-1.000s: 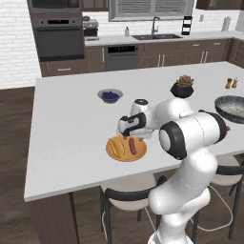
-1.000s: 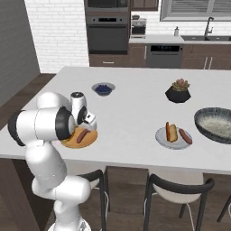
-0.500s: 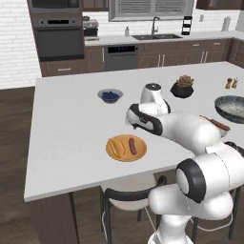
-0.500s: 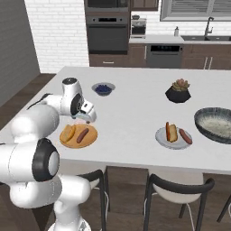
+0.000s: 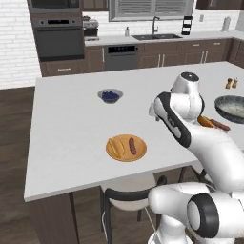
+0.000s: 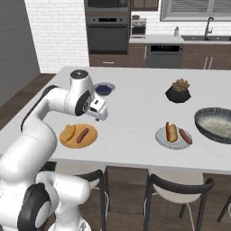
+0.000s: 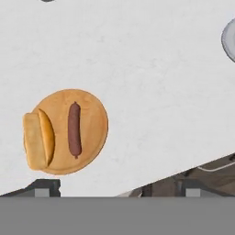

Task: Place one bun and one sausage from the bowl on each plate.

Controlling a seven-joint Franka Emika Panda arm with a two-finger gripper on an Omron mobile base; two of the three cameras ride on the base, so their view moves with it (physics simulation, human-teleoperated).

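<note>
Buns and sausages: one bun [image 7: 38, 140] and one sausage [image 7: 74, 130] lie side by side on the orange plate [image 7: 95, 125] near the surface's front edge. I see another pair on the grey plate [image 6: 163, 137] beside the bowl [image 6: 215, 125]. My fingers [image 6: 101, 109] hang above, apart, gripping nothing.
</note>
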